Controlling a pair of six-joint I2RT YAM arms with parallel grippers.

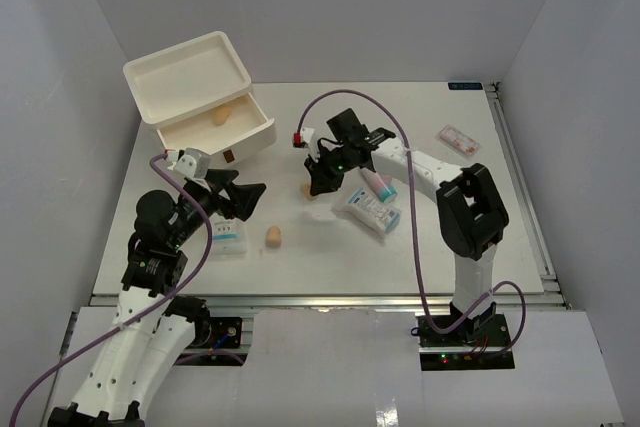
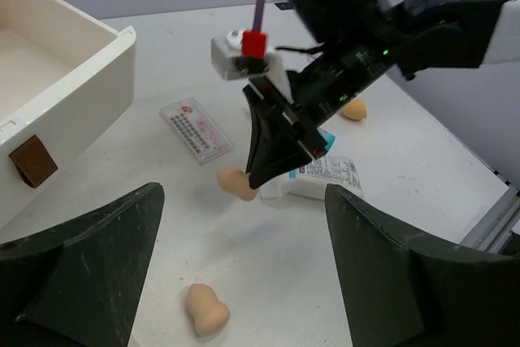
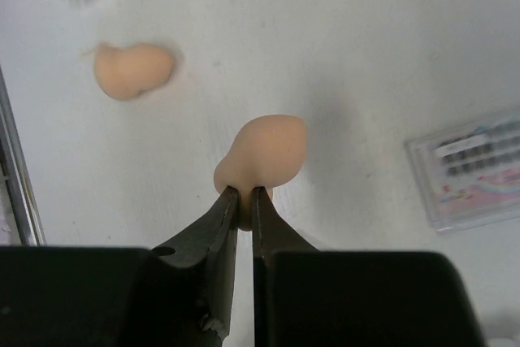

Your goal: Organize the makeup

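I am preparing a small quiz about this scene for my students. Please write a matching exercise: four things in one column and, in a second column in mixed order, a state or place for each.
Things
1. right hand
2. left hand
3. white drawer
4. sachet packs

States or places
a. open, nothing between the fingers
b. lying flat on the table, outside the drawer
c. pulled out, one egg-shaped sponge inside
d. shut on a tan sponge

Pairs: 1-d, 2-a, 3-c, 4-b.
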